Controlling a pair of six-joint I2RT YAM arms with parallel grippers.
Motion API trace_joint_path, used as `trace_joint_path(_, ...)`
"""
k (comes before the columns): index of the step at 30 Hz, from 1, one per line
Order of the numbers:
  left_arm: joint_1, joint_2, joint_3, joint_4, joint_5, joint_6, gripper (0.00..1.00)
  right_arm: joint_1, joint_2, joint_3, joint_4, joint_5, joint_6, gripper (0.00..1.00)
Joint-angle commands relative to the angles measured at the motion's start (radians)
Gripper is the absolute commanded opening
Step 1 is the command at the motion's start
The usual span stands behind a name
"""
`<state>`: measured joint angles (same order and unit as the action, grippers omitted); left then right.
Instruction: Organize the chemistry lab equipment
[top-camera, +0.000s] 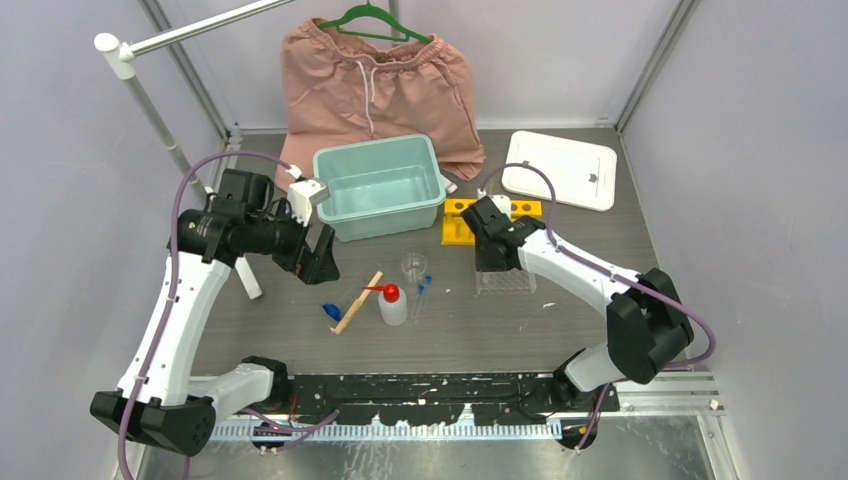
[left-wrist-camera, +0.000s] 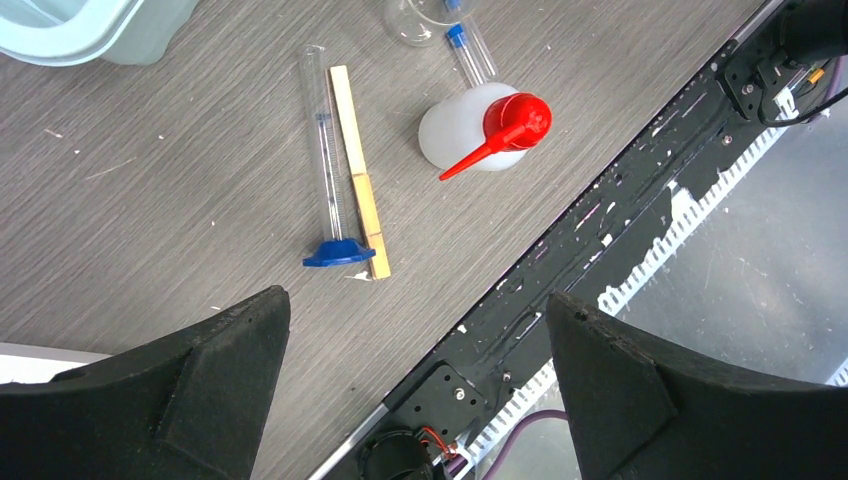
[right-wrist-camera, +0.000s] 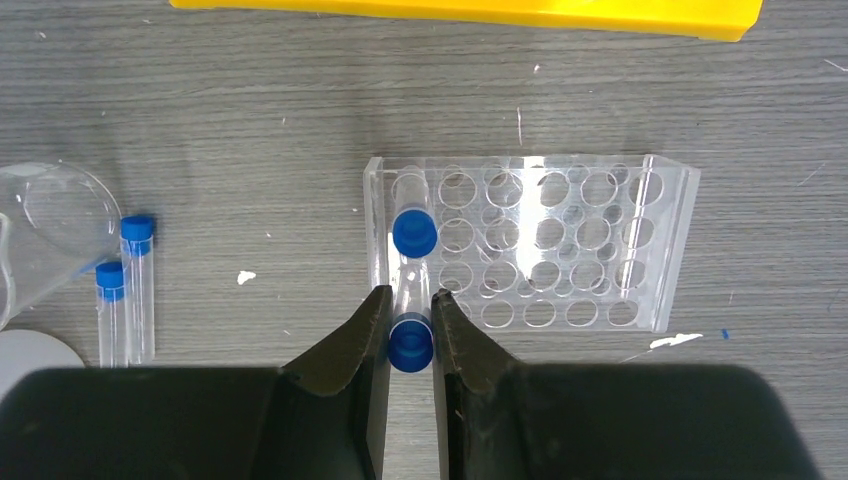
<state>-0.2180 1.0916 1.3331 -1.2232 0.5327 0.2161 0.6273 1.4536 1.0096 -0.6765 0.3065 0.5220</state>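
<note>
My right gripper (right-wrist-camera: 410, 298) is shut on a clear blue-capped tube (right-wrist-camera: 410, 342), whose lower end points at the front left corner of the clear rack (right-wrist-camera: 600, 250). Another capped tube (right-wrist-camera: 413, 230) stands in that rack's left column. Two more tubes (right-wrist-camera: 125, 290) lie on the table beside the small beaker (right-wrist-camera: 50, 220). My left gripper (left-wrist-camera: 415, 300) hangs open and empty above the left-middle of the table. Ahead of it lie the wooden stick (left-wrist-camera: 358, 170), a thin clear tube (left-wrist-camera: 325, 160) with a blue foot (left-wrist-camera: 338, 252), and the red-nozzled squeeze bottle (left-wrist-camera: 470, 125).
The yellow rack (top-camera: 458, 215) sits just behind the clear rack (top-camera: 505, 280). A teal bin (top-camera: 380, 185) stands at the back centre, with its white lid (top-camera: 560, 168) to the right. Pink shorts (top-camera: 375, 80) hang on a green hanger behind the bin.
</note>
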Motion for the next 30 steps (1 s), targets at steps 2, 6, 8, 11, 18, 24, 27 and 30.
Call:
trace_joint_path(2,-0.001,-0.025,0.031,0.032,-0.001,0.003,1.00,0.007,0.018,0.003,0.044,0.028,0.009,0.01)
trace_joint_path(6,-0.001,-0.028,0.034,0.033,-0.005,0.006,1.00,0.006,0.032,-0.001,0.056,0.022,0.010,0.01)
trace_joint_path(8,-0.001,-0.029,0.034,0.033,-0.007,0.006,1.00,0.007,0.035,-0.002,0.059,0.017,0.012,0.08)
trace_joint_path(11,-0.001,-0.029,0.034,0.032,-0.008,0.006,1.00,0.007,0.024,-0.009,0.061,0.015,0.018,0.21)
trace_joint_path(18,-0.001,-0.029,0.039,0.034,-0.009,0.006,1.00,0.013,-0.051,0.027,0.004,0.014,0.029,0.47)
trace_joint_path(24,-0.001,-0.029,0.044,0.034,-0.005,-0.001,1.00,0.067,-0.125,0.137,-0.091,0.049,0.059,0.50)
trace_joint_path(27,-0.001,-0.033,0.047,0.035,-0.006,-0.002,1.00,0.135,-0.119,0.191,-0.097,0.047,0.093,0.48)
trace_joint_path(30,-0.001,-0.032,0.050,0.034,-0.007,-0.006,1.00,0.213,-0.058,0.232,-0.074,0.014,0.129,0.47)
